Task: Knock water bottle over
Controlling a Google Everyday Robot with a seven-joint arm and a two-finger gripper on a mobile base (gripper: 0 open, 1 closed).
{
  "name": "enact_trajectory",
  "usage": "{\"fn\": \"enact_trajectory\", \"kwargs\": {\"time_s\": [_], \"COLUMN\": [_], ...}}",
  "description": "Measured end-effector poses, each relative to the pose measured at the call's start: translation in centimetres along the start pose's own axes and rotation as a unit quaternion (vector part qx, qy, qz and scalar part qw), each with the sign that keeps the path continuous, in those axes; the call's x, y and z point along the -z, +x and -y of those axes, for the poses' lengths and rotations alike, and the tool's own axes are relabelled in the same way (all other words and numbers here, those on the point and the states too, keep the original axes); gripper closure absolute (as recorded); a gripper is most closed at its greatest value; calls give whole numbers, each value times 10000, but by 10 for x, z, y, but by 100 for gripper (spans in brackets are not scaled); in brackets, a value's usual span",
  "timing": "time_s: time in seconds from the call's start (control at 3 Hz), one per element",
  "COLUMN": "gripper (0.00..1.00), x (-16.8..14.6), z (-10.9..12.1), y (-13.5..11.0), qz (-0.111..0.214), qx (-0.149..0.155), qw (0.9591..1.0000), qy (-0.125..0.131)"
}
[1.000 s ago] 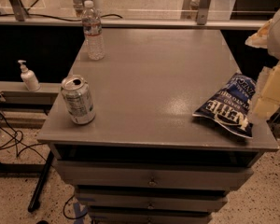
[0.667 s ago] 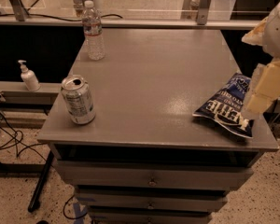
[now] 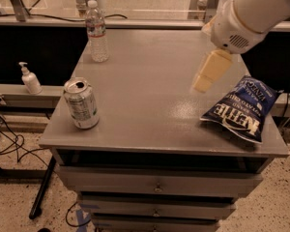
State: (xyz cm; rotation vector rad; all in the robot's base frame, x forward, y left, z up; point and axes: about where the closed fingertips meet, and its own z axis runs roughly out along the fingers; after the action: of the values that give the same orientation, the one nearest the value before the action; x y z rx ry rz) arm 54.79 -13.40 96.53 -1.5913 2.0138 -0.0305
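Table (image 3: 150,105) w/ bottle (image 3: 97,33) upright at far corner; pincer (image 3: 208,74) hangs by chip bag (image 3: 241,108), away from bottle; spread open.

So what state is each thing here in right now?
Water bottle: upright, cap on.
Drink can: upright, top opened.
Chip bag: lying flat.
Pump bottle: upright.
Drawers: shut.
Gripper: in the air near the chip bag, far from the water bottle.

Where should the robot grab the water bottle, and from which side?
Probably around its ribbed middle, coming from the right. The water bottle stands upright at the far left corner of the table, round and narrow, and the gripper hangs over the right side, with bare tabletop between them.
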Motion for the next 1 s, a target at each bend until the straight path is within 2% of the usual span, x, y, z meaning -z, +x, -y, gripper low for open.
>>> {"fn": "enact_trajectory", "kwargs": {"time_s": [0.33,0.67,1.0], "gripper": [0,0,0], "x": [-52,-95,-124], "z": [30,52,69], "y": [-57,-123,-182], "qz": [700,1418,2043], "qx": [-124,-307,-494], "qw": [9975,9892,9769], "qy": [-40,-214,-397]}}
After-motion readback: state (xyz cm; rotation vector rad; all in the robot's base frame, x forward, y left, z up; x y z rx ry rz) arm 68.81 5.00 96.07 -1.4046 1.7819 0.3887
